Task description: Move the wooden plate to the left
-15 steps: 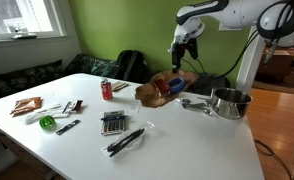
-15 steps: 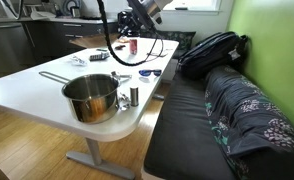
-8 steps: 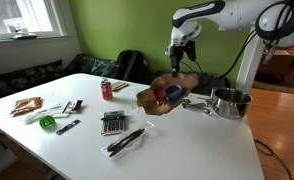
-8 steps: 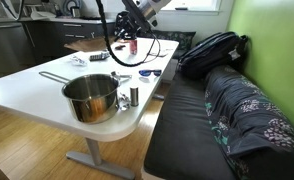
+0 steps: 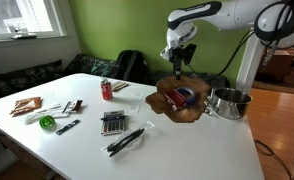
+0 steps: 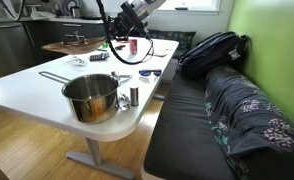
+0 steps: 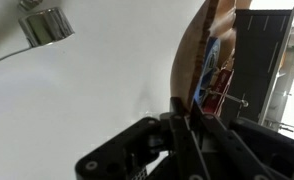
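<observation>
Your gripper [image 5: 177, 70] is pinching the rim of the plate [image 5: 179, 100]. In the wrist view the fingers [image 7: 200, 125] are close together with the wood squeezed between them. The plate looks lifted off the table [image 5: 187, 150]. It is tipped, so you can see red and blue things [image 5: 177, 96] inside it. The plate is well apart from the pot [image 5: 227, 102]. They do not touch. The can [image 5: 106, 90] and the calculator [image 5: 112, 123] sit well apart from the plate.
</observation>
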You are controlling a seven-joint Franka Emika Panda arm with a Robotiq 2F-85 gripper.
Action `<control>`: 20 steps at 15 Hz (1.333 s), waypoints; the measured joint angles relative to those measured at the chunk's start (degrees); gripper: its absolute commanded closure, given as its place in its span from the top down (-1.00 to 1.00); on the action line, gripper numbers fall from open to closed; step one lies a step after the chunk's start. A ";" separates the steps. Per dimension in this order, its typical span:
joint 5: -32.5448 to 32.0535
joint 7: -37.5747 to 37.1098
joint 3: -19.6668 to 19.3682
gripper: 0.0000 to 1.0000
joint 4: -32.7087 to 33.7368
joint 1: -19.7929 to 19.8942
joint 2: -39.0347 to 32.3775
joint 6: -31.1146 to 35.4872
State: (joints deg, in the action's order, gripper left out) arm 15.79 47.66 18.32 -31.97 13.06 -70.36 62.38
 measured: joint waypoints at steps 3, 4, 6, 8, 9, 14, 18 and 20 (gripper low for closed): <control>-2.97 5.92 -0.06 -0.95 -0.39 -2.75 -0.05 -2.74; -4.41 7.57 -0.15 -0.95 -0.76 -3.99 -0.09 -3.05; -7.47 10.12 -0.40 -0.81 -1.76 -6.84 -0.21 -3.12; -8.86 10.73 -0.85 -0.81 -2.02 -9.08 -0.50 -3.12; -9.03 10.78 -0.94 -0.81 -2.06 -9.50 -0.54 -3.12; -8.67 15.21 0.11 -0.95 -2.06 -9.36 -1.14 -1.94; -8.62 21.80 2.62 -0.95 -2.13 -12.09 -3.87 -1.35; -8.62 21.99 2.92 -0.95 -2.37 -13.89 -5.52 -1.43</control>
State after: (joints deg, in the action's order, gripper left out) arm 7.17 69.65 21.23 -34.34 -0.83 -75.88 60.96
